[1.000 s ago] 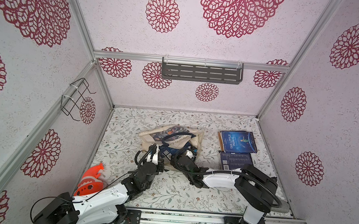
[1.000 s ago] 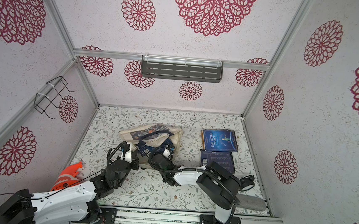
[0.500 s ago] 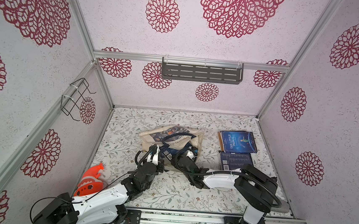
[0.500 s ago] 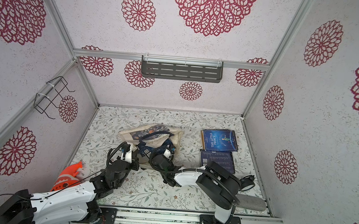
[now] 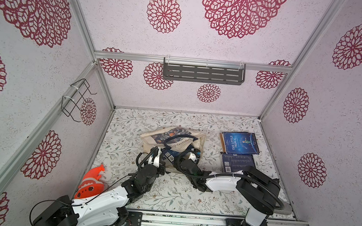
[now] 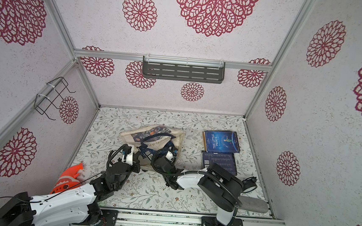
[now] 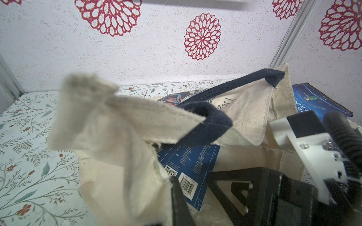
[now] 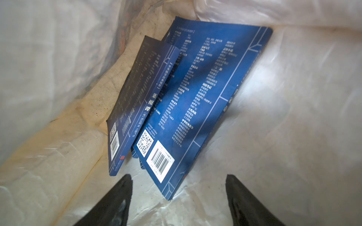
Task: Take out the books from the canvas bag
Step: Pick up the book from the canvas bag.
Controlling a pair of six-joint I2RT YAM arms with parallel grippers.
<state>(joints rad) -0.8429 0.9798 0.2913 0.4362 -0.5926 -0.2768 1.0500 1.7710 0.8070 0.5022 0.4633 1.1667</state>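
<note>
The cream canvas bag [image 5: 174, 139] lies on the floral floor in both top views, mouth toward the arms. My left gripper [image 5: 160, 158] is shut on the bag's rim cloth [image 7: 117, 140] and holds it lifted; one dark finger [image 7: 179, 203] shows against the canvas. My right gripper [image 8: 177, 179] is open inside the bag, and the near corner of a dark blue book [image 8: 197, 101] lies between its fingertips, untouched. A second blue book [image 8: 135, 97] leans beside it. Two books lie outside on the right: a blue one [image 5: 239, 143] and a darker one [image 5: 237, 163].
An orange toy [image 5: 90, 183] sits by the left wall near the left arm. A grey shelf [image 5: 203, 74] hangs on the back wall and a wire rack [image 5: 77, 99] on the left wall. A grey object [image 6: 254, 204] lies at the front right.
</note>
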